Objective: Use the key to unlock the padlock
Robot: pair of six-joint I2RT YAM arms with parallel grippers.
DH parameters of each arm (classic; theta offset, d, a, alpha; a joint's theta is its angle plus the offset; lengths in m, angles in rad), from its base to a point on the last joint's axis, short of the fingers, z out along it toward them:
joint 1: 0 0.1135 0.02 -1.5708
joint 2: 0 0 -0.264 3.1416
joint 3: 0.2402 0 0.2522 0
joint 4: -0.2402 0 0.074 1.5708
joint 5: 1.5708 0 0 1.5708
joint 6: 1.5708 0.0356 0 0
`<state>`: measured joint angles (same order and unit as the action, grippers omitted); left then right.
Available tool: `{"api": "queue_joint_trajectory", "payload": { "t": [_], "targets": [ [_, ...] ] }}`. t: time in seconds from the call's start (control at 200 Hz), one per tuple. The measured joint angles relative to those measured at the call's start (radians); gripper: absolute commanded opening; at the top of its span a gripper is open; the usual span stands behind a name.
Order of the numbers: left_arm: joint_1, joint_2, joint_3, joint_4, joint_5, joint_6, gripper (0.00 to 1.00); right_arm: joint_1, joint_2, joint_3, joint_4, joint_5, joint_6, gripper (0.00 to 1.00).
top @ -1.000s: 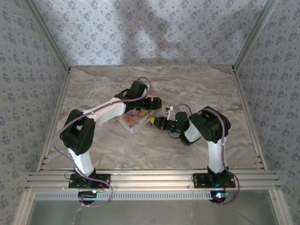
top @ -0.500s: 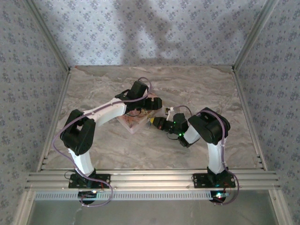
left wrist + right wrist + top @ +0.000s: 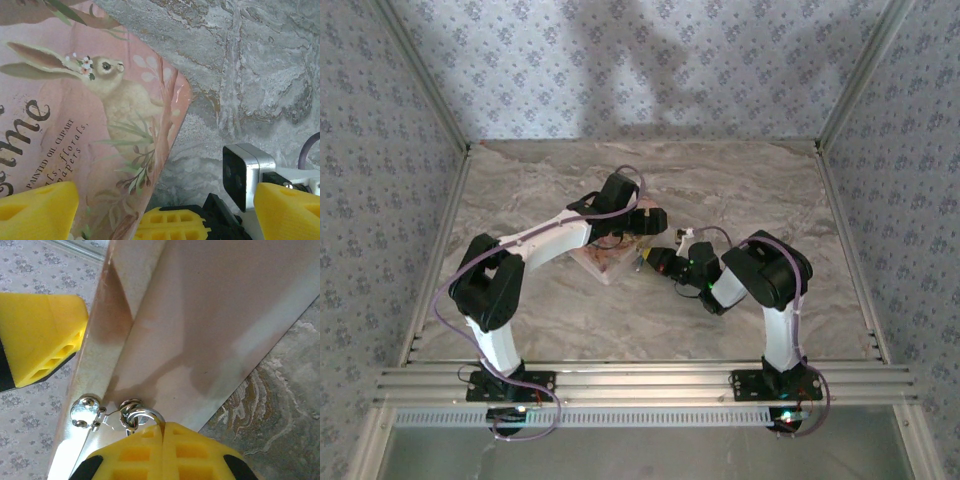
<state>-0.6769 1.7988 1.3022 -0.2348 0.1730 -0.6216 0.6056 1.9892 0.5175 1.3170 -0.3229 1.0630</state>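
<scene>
The padlock itself is hard to find. Its blue body is hidden or too small to tell, so its place is only a judgement: at the metal fitting on the side of the pink box (image 3: pixel 75 125). In the right wrist view, 1 silver ring (image 3: pixel 140 416) sits there beside 1 round silver stud (image 3: pixel 82 410). The ring touches the tips of the right claw (image 3: pixel 163 426). This claw is fully closed, with its 2 yellow fingers pressed together. Whether the key is pinched between them cannot be told. The claw points at the side wall of the box, from the robot's right toward its left.

The left claw (image 3: pixel 164 192) is wide open above the corner of the box. 1 finger is over the rabbit picture and the other is over the bare worktop (image 3: pixel 260 75), well apart from the box edge. It grips nothing.

The task is probably in the middle. Both arms are at the box, the right one close to the fitting, but no open lock is seen. Putting the key in, turning it and freeing the lock probably remain.

Which way the padlock points, and its long axis, cannot be told. The ring shows nearly face-on to the right wrist camera.
</scene>
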Motion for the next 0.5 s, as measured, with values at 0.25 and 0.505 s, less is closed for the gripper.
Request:
{"api": "queue_joint_trajectory", "payload": {
  "t": [0.25,0.505],
  "targets": [
    [-0.001,0.0,-0.001,0.003,-0.002,0.0,0.91,-0.016,0.0,0.003,0.0,0.02,0.022,0.0],
    [-0.006,0.0,-0.002,0.0,-0.003,0.0,0.91,-0.051,0.0,0.025,0.013,0.066,0.041,0.0]
  ]
}}
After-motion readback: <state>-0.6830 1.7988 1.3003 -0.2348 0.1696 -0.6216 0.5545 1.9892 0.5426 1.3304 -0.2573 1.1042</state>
